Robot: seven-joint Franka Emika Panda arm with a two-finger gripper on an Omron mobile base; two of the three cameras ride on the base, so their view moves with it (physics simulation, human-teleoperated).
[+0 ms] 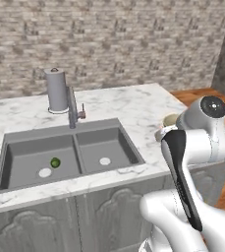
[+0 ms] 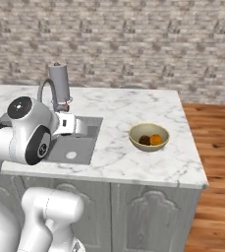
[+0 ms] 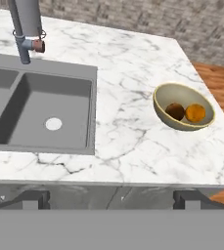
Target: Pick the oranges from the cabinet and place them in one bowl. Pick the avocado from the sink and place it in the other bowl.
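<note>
With both oranges in the beige bowl, we judge the avocado in the sink light, firm, smooth, best pinched across its middle by the wide-apart gripper.

a: light is even and flat, rendered look, no single lamp direction i can pick out.
b: shadows?
a: soft only. inner walls of the sink go darker grey, faint shade inside the pale bowl under the oranges.
b: glare?
a: none on the marble surface, slight sheen on the robot arm.
b: sharpness?
a: brick wall texture is soft and a bit smeared, edges jagged, low resolution. no visible lens bending at borders.
</note>
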